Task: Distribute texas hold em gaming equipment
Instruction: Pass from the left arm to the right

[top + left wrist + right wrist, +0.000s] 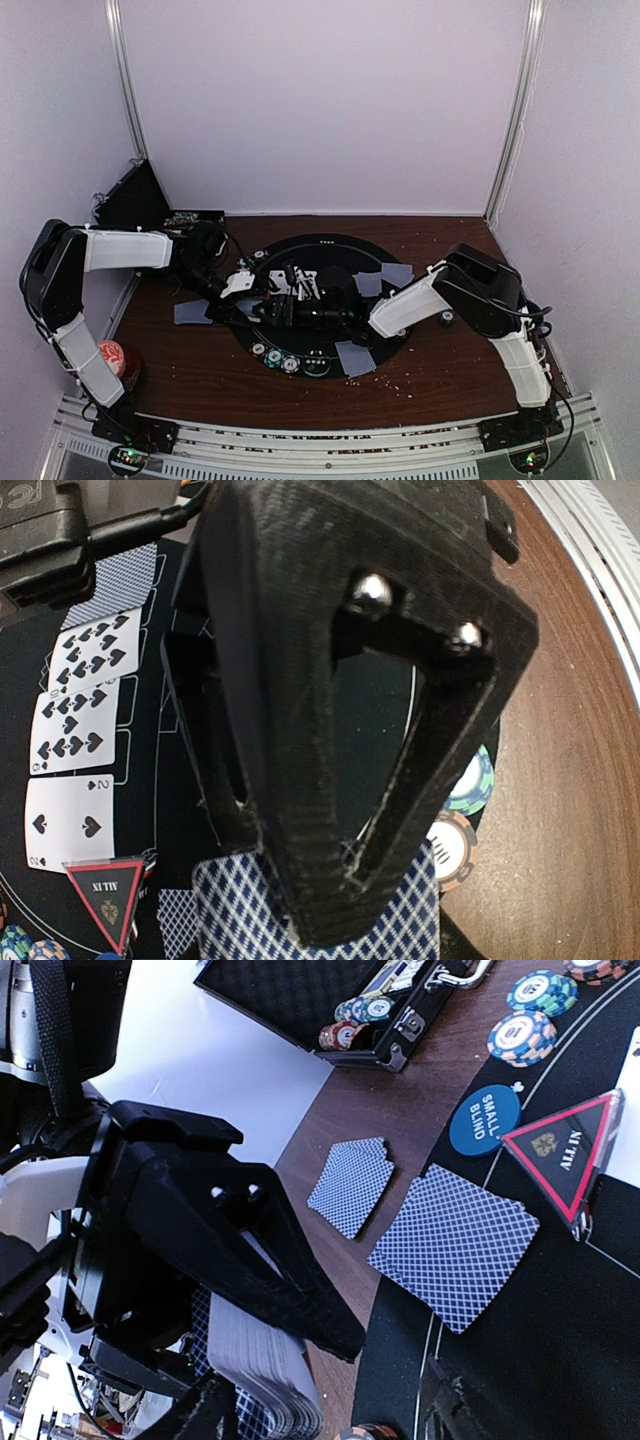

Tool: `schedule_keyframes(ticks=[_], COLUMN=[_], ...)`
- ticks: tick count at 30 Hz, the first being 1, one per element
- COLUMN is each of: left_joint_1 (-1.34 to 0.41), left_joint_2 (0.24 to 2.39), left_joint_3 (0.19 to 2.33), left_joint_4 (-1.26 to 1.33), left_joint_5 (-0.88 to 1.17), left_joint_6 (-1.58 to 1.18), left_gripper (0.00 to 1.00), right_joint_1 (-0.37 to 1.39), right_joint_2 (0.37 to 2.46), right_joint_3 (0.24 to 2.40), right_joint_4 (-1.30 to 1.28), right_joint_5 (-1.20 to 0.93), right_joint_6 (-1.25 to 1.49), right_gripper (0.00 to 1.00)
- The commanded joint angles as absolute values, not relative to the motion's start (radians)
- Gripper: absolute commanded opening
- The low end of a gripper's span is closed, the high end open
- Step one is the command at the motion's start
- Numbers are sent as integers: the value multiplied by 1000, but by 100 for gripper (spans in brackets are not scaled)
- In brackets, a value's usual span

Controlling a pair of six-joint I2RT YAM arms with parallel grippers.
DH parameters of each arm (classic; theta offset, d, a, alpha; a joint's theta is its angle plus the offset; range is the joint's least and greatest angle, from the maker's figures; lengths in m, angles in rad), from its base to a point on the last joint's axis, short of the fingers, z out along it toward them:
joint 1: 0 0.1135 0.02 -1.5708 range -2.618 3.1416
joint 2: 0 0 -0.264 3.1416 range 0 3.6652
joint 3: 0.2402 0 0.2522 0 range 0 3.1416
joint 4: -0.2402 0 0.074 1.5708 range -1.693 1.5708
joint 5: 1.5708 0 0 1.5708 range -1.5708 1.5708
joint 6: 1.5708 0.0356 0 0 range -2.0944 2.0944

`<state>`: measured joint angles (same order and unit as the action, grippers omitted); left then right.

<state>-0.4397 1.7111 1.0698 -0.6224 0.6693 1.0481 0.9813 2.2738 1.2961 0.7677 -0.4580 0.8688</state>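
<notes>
My left gripper (335,905) is shut on a deck of blue-backed playing cards (400,930), which it holds over the black mat (330,243). The right wrist view shows that same deck (265,1365) edge-on. The right gripper (330,1415) stands open beside it, one finger under the stack. Three face-up spade cards (75,750) lie in a row next to the red triangle marker (108,895). Face-down cards (455,1245) lie at the mat's edge, and more (350,1185) are on the wood. A blue small blind button (483,1120) and striped chips (520,1035) sit beyond.
An open black case (350,1010) with chips stands at the back left. A red-topped can (112,358) sits by the left arm's base. Face-down cards (355,357) and chips (275,357) lie at the mat's near rim. More chips (455,840) lie beside the deck.
</notes>
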Motion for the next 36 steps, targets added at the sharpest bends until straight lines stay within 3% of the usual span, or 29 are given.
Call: schedule_keyframes(ticks=[1,7,20,26,29,33,36], left_joint_1=[-442,-441,-442,-441,-442,-442,-441], left_joint_2=[1690,1690,1696,1697,1697,1696,1697], left_joint_3=[1071,1072,1074,1072,1071,1069,1068], left_joint_4=[-614,-614,-612,-611,-608,-606,-605], left_joint_5=[700,698,697,695,694,693,692], left_joint_6=[1051,1052,1051,1052,1050,1052,1052], left_gripper=[47,47,47,48,64,81,89], right_joint_1=[976,974,975,974,973,974,975], right_joint_2=[2302,2333,2384,2415,2425,2424,2424], right_joint_3=[1337,1369,1388,1408,1401,1402,1405], right_joint_4=[840,852,947,1034,1111,1137,1123], right_joint_5=[-492,-533,-610,-656,-670,-672,-662], right_joint_6=[921,966,1092,1197,1256,1277,1271], right_gripper=[60,49,35,11,0,0,0])
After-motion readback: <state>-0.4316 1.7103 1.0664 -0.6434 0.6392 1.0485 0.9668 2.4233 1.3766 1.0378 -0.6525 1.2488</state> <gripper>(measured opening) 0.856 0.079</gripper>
